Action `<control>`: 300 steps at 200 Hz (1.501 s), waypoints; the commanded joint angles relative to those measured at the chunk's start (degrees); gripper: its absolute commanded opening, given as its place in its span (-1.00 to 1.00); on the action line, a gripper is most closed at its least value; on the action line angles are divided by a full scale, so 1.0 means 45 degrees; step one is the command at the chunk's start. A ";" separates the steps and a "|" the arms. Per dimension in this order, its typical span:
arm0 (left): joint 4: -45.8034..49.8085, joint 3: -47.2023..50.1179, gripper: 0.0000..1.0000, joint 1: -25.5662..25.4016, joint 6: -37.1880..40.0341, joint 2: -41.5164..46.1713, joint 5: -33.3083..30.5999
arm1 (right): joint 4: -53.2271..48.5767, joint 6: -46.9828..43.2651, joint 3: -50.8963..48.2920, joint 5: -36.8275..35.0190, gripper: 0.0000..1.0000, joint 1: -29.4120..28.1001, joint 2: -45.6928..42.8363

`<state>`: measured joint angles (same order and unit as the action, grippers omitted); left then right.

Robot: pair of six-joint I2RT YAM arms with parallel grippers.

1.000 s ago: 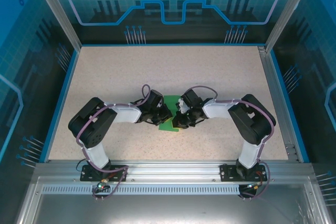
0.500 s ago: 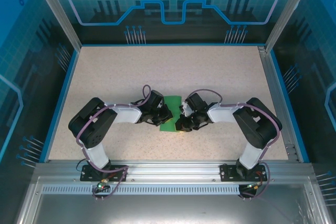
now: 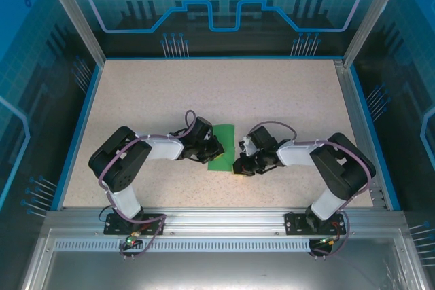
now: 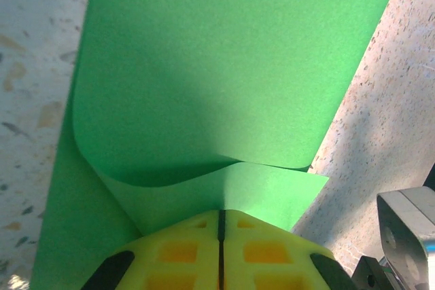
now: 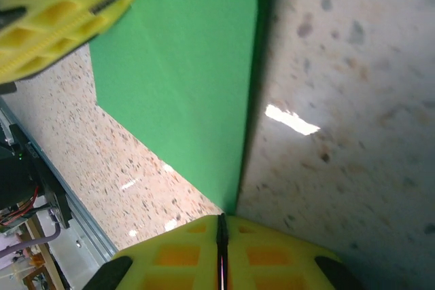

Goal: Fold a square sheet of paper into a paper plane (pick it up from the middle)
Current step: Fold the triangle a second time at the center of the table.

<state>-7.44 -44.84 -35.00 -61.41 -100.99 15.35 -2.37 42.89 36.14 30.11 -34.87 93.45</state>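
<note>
1. I am looking at a speckled beige table (image 3: 149,100) inside a blue-lit enclosure (image 3: 224,11). Both arms are reaching in toward its middle.
2. The square sheet of paper (image 3: 223,142) is lying on the table between the two grippers, doubled over into a narrower strip. I am judging the work to be at an early creasing step, well short of a plane.
3. The left gripper (image 4: 221,219) is resting with its fingers pressed fully together. In its wrist view the sheet is spreading away just ahead of the tips, with an upper layer curling over a lower one. The curled upper layer is touching the tips. I cannot tell whether any layer is nipped between them or merely pinned beneath.
4. The right gripper (image 5: 221,225) is likewise closed tight and is gripping nothing that I can see. In its wrist view the sheet's long edge is running straight away from its tips, with green lying to one side of them and bare table to the other.
5. In my judgement the curled layer is not lying flat yet. The next move is calling for one closed tip to pin the sheet. The other should press along the fold lightly, so the layers are not sliding out of line.
</note>
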 commanded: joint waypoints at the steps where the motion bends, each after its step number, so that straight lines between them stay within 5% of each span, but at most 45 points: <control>1: 0.1264 0.0257 -0.80 0.0014 0.0208 -0.0059 -0.0383 | -0.0977 0.0325 -0.0258 0.0124 -0.80 0.0343 -0.0725; 37: 0.1190 0.0257 -0.80 0.0014 0.0165 -0.0031 -0.0321 | -0.1187 0.0057 0.0611 -0.0026 -0.76 0.0542 -0.1744; 131: 0.1194 0.0103 -0.80 -0.0056 0.0179 -0.0017 -0.0268 | 0.0607 0.1194 0.1965 0.1006 -0.76 0.0112 0.1309; 223: 0.1538 0.0023 -0.79 0.0036 0.0487 0.0146 -0.0512 | -0.1912 -0.0349 0.1482 -0.0683 -0.87 0.0152 0.2355; 300: 0.0942 -0.0081 -0.75 0.0840 0.1263 0.0178 -0.0210 | -0.2149 -0.0531 0.1712 -0.0602 -0.87 0.0152 0.2555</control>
<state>-6.15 -44.84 -33.82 -58.24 -100.51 16.01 -3.27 41.67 45.39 31.11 -33.80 102.04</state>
